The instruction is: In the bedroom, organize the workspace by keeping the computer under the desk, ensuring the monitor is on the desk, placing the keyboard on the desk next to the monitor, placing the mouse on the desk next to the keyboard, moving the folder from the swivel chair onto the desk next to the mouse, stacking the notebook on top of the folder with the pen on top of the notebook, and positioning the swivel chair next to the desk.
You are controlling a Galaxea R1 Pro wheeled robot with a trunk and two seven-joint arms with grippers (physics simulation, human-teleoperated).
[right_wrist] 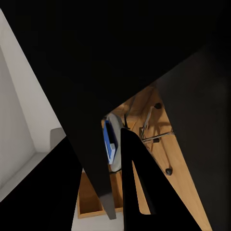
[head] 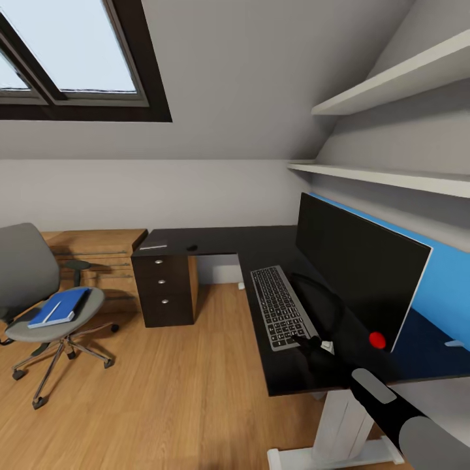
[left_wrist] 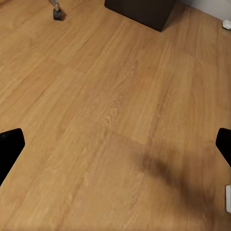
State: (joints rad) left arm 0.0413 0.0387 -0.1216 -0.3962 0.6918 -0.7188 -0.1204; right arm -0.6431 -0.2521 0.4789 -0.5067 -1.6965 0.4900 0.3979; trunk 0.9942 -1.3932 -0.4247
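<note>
I see the keyboard (head: 281,305) lying flat on the black tabletop (head: 222,240), its near end just beside my right jaws (head: 312,344), with the monitor (head: 358,266) upright on the far side of them. A small dark mouse (head: 192,247) sits on the tabletop's far wing, well apart from the jaws. The blue folder (head: 60,307) rests on the swivel chair (head: 39,307) seat, far off across the wooden floor (left_wrist: 115,115). Whether the right jaws are wide or narrow, I cannot tell. My left jaws (left_wrist: 115,149) stand wide, holding nothing, above the floor.
</note>
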